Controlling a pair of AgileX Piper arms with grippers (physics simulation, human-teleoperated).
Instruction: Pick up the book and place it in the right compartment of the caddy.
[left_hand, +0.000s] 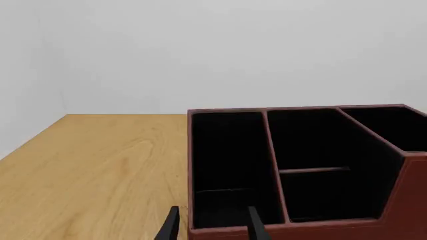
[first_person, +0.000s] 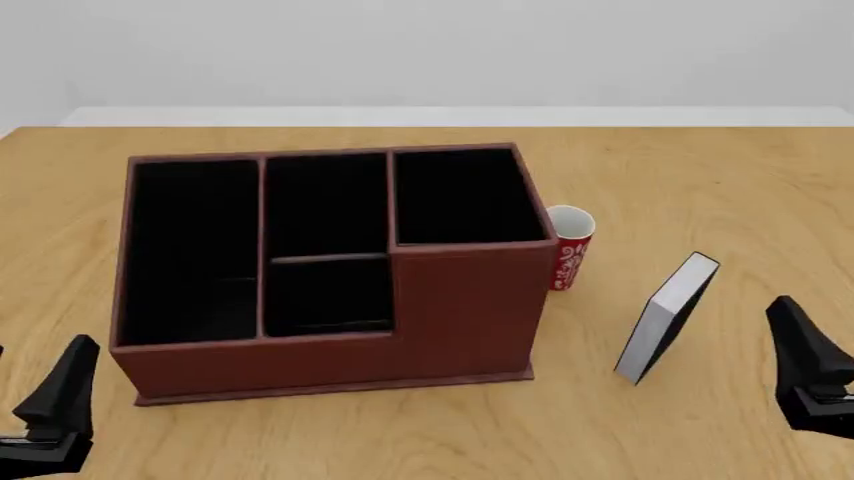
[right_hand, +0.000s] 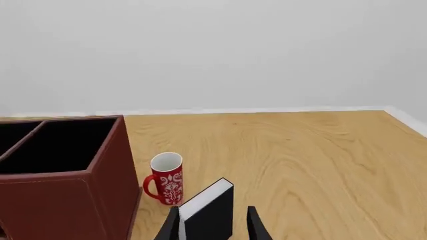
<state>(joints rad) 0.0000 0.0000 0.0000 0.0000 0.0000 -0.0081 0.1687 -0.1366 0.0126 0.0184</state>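
So the book (first_person: 667, 318) is standing upright on the tabletop (first_person: 694, 170), off to the right of the caddy (first_person: 334, 265) and clear of it. A red-and-white cup (first_person: 570, 247) sits just beside the caddy's right wall. The right compartment (first_person: 461, 197) has nothing in it. Right fingers (right_hand: 257, 227) are spread apart near the book, not touching it. Left fingers (left_hand: 172, 225) are open too, down by the caddy's front left corner, holding nothing.
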